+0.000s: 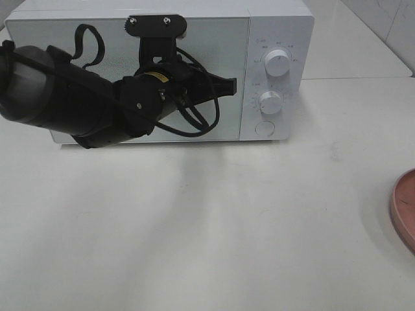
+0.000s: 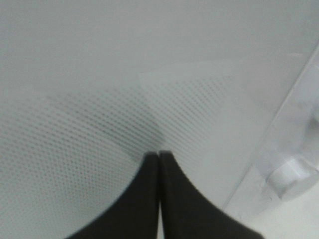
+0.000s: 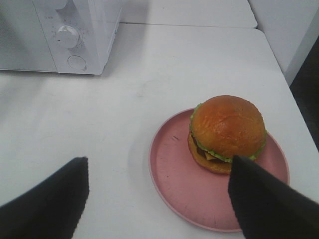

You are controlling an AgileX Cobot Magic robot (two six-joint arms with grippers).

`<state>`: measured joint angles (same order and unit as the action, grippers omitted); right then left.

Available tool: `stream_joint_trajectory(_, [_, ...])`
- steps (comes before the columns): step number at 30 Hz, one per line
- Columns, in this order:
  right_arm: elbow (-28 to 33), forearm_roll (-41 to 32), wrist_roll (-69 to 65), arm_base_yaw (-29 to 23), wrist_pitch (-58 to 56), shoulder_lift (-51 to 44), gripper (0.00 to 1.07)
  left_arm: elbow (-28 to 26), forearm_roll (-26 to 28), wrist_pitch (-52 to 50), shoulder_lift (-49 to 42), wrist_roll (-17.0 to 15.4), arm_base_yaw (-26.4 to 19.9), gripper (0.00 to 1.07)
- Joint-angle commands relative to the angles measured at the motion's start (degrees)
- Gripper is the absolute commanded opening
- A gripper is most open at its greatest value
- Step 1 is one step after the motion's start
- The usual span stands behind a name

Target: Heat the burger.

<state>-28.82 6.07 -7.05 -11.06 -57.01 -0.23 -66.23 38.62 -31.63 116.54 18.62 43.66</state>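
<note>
Closest to the high camera, the left gripper point(image 1: 224, 85) reached across the closed microwave point(image 1: 275, 26) door; only a pink plate point(image 1: 405, 207) rim showed at the right table edge. Its wrist view showed jaws pressed together, tips just off the door mesh. From the right wrist, the burger point(image 3: 227, 132) sat on that plate, just ahead of the right gripper point(image 3: 159, 186), jaws wide apart, nearer arm.
</note>
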Motion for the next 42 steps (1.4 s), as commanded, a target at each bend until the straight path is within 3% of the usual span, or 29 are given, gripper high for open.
stream_joint_trajectory(1, [0.11, 0.23, 0.00, 0.40, -0.17, -1.83, 0.75, -1.95, 1.55, -4.58, 0.23, 0.29, -2.12, 0.00])
stream_joint_trajectory(5, [0.11, 0.23, 0.00, 0.40, -0.17, -1.83, 0.75, -1.89, 1.38, -4.01, -0.40, 1.83, -1.83, 0.00])
stream_joint_trajectory(7, [0.11, 0.23, 0.00, 0.40, -0.17, -1.83, 0.75, -1.89, 1.38, -0.29, -1.66, 4.64, -0.86, 0.00])
stream_joint_trajectory(11, [0.11, 0.23, 0.00, 0.40, -0.17, -1.83, 0.75, -0.57, 1.60, 5.50, -4.13, 7.33, 0.74, 0.00])
stream_joint_trajectory(21, [0.11, 0.23, 0.00, 0.40, -0.17, -1.83, 0.75, 7.85, 3.21, 14.50, -10.66, 7.73, 2.64, 0.04])
stream_joint_trajectory(22, [0.11, 0.23, 0.00, 0.40, -0.17, -1.83, 0.75, 9.45, 3.95, 19.19, -12.03, 7.73, 2.58, 0.13])
stream_joint_trajectory(23, [0.11, 0.23, 0.00, 0.40, -0.17, -1.83, 0.75, 9.45, 3.95, 19.19, -12.03, 7.73, 2.58, 0.13])
stream_joint_trajectory(24, [0.11, 0.23, 0.00, 0.40, -0.17, -1.83, 0.75, 11.00, 4.01, 23.78, -13.29, 7.73, 2.58, 0.34])
stream_joint_trajectory(25, [0.11, 0.23, 0.00, 0.40, -0.17, -1.83, 0.75, 11.52, 4.01, 25.15, -13.64, 7.73, 2.58, 0.46])
stream_joint_trajectory(26, [0.11, 0.23, 0.00, 0.40, -0.17, -1.83, 0.75, 11.52, 4.01, 25.15, -13.64, 7.73, 2.58, 0.46])
stream_joint_trajectory(27, [0.11, 0.23, 0.00, 0.40, -0.17, -1.83, 0.75, 12.72, 4.13, 28.02, -14.67, 7.73, 2.58, 0.75])
stream_joint_trajectory(28, [0.11, 0.23, 0.00, 0.40, -0.17, -1.83, 0.75, 12.89, 4.07, 29.68, -15.13, 7.73, 2.58, 0.89])
stream_joint_trajectory(29, [0.11, 0.23, 0.00, 0.40, -0.17, -1.83, 0.75, 12.89, 4.07, 29.68, -15.13, 7.73, 2.58, 0.89])
stream_joint_trajectory(30, [0.11, 0.23, 0.00, 0.40, -0.17, -1.83, 0.75, 13.35, 4.01, 32.66, -15.93, 7.73, 2.58, 1.01])
stream_joint_trajectory(32, [0.11, 0.23, 0.00, 0.40, -0.17, -1.83, 0.75, 13.46, 3.32, 33.92, -16.39, 7.73, 2.58, 1.00])
stream_joint_trajectory(35, [0.11, 0.23, 0.00, 0.40, -0.17, -1.83, 0.75, 13.46, -3.72, 43.60, -17.99, 7.73, 2.58, 1.00])
stream_joint_trajectory(38, [0.11, 0.23, 0.00, 0.40, -0.17, -1.83, 0.75, 13.46, -5.21, 45.44, -18.28, 7.73, 2.58, 1.00])
stream_joint_trajectory(40, [0.11, 0.23, 0.00, 0.40, -0.17, -1.83, 0.75, 13.46, -9.40, 53.97, -20.05, 7.05, 1.78, 1.00])
stream_joint_trajectory(42, [0.11, 0.23, 0.00, 0.40, -0.17, -1.83, 0.75, 13.46, -9.91, 55.46, -20.57, 6.19, 1.09, 1.00])
